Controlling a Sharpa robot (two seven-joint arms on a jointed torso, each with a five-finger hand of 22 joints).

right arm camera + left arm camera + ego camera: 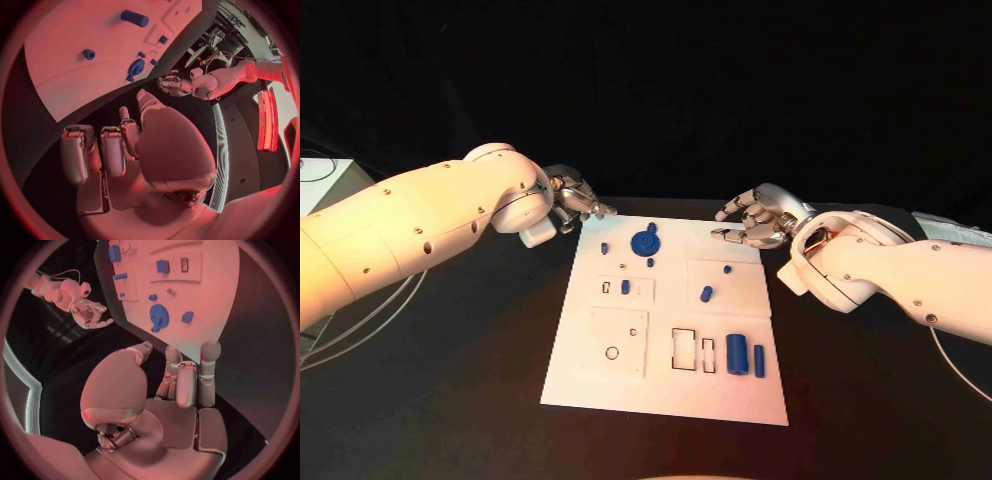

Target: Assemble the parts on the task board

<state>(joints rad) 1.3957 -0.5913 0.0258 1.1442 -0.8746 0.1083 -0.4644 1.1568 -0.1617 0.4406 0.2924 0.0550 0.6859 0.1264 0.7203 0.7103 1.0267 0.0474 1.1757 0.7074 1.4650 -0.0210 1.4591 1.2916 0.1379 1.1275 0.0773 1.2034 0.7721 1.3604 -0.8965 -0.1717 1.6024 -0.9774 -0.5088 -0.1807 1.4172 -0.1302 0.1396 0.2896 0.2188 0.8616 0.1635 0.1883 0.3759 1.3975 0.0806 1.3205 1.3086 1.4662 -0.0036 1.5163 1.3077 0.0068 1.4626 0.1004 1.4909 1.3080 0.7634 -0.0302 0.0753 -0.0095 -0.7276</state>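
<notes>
Board [610, 350] sits dead centre on the table [459, 400], blue parts spread over it: gear [645, 241] at twelve o'clock, cylinder [736, 354] and bar [760, 360] near five. Left hand [573, 203] hovers off the eleven o'clock corner, right hand [754, 219] off the one o'clock corner, both empty, fingers loosely curled but apart. Smart play, I'd say: pick one part, come straight down, pinch it squarely.

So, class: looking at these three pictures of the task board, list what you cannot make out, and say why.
- Head view: left hand fingers are partly behind its own wrist, so their pose is unclear.
- Head view: the small blue parts beside the blue disc are too small to identify.
- Left wrist view: the task board is cut off by the circle's rim.
- Right wrist view: the right hand hides the table beneath it.
</notes>
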